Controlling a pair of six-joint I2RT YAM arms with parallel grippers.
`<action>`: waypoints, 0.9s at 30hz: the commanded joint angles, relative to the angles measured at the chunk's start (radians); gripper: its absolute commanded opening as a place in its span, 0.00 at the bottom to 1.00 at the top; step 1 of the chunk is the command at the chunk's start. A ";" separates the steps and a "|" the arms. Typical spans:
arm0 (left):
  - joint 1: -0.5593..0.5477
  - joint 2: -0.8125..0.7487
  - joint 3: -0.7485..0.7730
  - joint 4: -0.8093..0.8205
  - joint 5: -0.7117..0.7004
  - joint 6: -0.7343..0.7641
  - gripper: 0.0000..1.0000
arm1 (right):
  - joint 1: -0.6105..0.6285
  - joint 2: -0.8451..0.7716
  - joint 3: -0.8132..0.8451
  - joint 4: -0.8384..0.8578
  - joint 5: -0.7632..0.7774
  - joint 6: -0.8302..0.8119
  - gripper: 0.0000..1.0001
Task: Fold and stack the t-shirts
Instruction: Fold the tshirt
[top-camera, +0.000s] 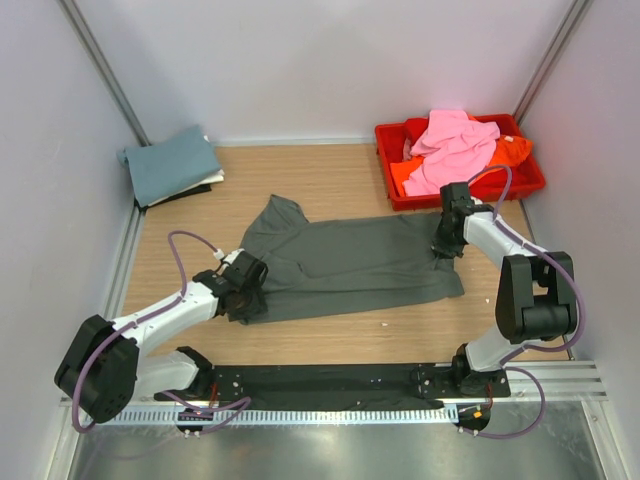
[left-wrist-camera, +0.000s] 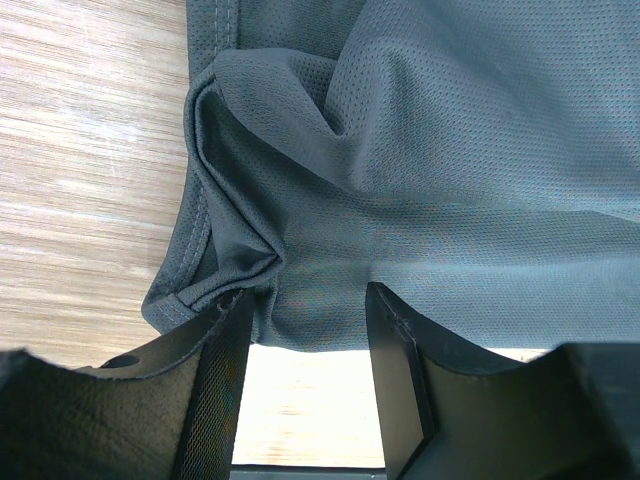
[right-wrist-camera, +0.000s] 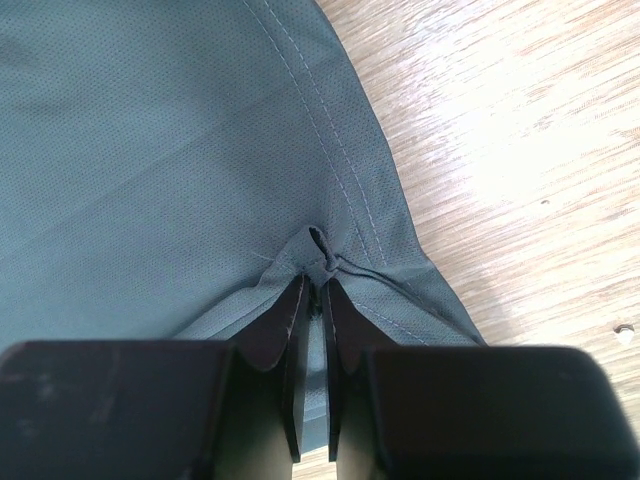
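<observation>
- The dark grey t-shirt (top-camera: 350, 260) lay spread out in the middle of the wooden table (top-camera: 330, 180), its length running left to right, with one sleeve sticking out toward the far left.
- The left gripper (left-wrist-camera: 310, 300) sat at the shirt's near-left corner, low over the cloth.
- Its jaws stood apart. In the left wrist view, the shirt's edge lay across the gap between the two fingertips, and a bunched fold of hem pressed against the tip of the left-hand finger (left-wrist-camera: 225, 340). The cloth was not clamped.
- Bare wood showed in the gap between the fingers below the cloth's edge.
- The right gripper (right-wrist-camera: 318, 285) was at the shirt's far-right edge, just in front of the red tray (top-camera: 390, 150).
- Its jaws were almost together and clamped on a small pucker of the dark grey fabric, right at the stitched hem. Creases fanned out from the pinch into the flat cloth.
- Beside that hem, the table surface ran bare to the right in the right wrist view.
- A pink t-shirt (top-camera: 455, 150) was heaped loosely in the tray on top of an orange t-shirt (top-camera: 512, 150), well apart from both grippers' fingertips.
- A folded dusty teal t-shirt (top-camera: 170, 165) rested in the far-left corner of the table, with a strip of white cloth showing beneath it.
</observation>
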 joint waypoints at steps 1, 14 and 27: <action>-0.003 0.009 -0.022 0.023 -0.010 -0.012 0.50 | -0.007 -0.034 0.017 0.003 0.027 -0.016 0.15; -0.003 0.008 -0.022 0.025 -0.010 -0.012 0.49 | -0.008 -0.029 -0.012 0.026 -0.001 -0.024 0.28; -0.003 0.009 -0.025 0.026 -0.013 -0.014 0.48 | -0.016 0.012 0.013 0.041 -0.018 -0.011 0.54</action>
